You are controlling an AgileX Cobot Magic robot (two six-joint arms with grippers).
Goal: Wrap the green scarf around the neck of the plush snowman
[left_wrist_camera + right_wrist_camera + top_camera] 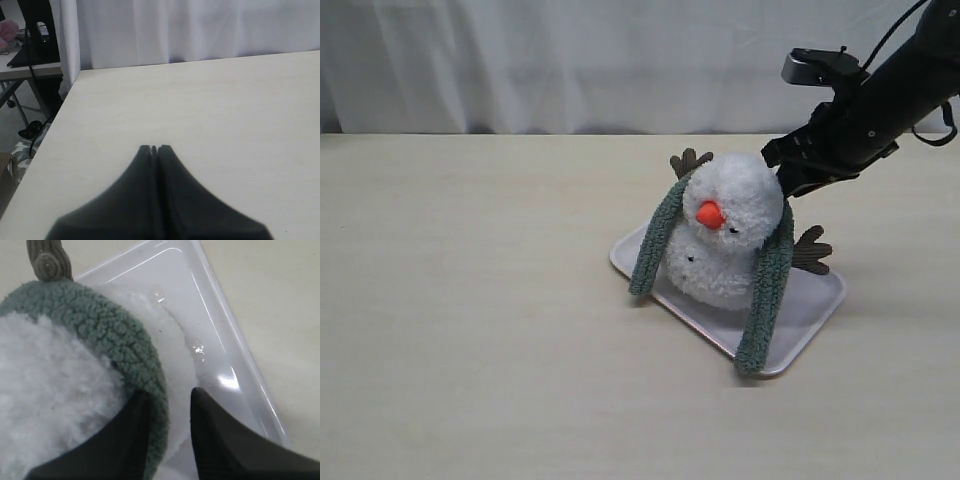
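Between right tool [170,391] jaws, green scarf [100,325]

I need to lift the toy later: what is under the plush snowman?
A pale plastic tray lies under the plush snowman, on the table. Its corners and rim show; the middle beneath the body is covered.

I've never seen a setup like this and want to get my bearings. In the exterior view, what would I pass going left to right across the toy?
Green scarf's left end → snowman's orange nose → green scarf's right end → brown twig arm sticking out sideways → tray's right corner.
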